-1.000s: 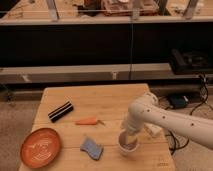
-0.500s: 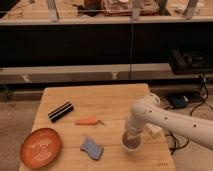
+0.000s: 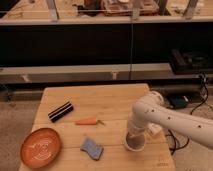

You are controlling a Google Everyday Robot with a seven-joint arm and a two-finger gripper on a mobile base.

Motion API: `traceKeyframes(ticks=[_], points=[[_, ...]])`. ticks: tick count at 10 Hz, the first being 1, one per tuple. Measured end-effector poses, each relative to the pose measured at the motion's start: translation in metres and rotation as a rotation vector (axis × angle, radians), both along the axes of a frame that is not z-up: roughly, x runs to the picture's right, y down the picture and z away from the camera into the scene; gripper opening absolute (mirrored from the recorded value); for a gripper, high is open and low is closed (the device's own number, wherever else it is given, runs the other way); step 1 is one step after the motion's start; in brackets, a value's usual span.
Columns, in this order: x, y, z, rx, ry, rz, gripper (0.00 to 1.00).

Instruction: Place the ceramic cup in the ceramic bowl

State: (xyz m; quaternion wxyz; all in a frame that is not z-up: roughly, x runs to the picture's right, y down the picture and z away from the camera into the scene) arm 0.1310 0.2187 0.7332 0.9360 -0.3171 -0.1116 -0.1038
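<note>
The ceramic cup (image 3: 135, 145), small and whitish with a pinkish inside, stands on the wooden table (image 3: 110, 100) near its front right corner. My gripper (image 3: 134, 138) reaches straight down from the white arm onto the cup and is shut on its rim, hiding the cup's top and far side. The cup still rests on the tabletop. The ceramic bowl (image 3: 41, 147), a wide orange-brown dish with a pale pattern inside, lies at the front left corner, well to the left of the cup and gripper.
Between cup and bowl lie a blue sponge (image 3: 92, 148) and an orange carrot-like stick (image 3: 89, 121). A black striped bar (image 3: 61, 111) sits further back left. A small white object (image 3: 154, 130) lies by the arm. Behind the table runs a dark counter.
The gripper's fingers have shut on the cup. The cup has moved a little to the right; the bowl and other items have stayed in place.
</note>
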Motion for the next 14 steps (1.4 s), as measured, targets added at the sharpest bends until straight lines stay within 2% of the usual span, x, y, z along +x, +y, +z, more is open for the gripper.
traceKeyframes(ticks=[3, 6, 9, 14], points=[[0.005, -0.014, -0.014, 0.01, -0.005, -0.03, 0.09], [0.006, -0.017, -0.016, 0.021, -0.012, -0.05, 0.09], [0.008, -0.035, -0.031, 0.031, -0.017, -0.07, 0.09], [0.01, -0.052, -0.042, 0.047, -0.028, -0.099, 0.09]])
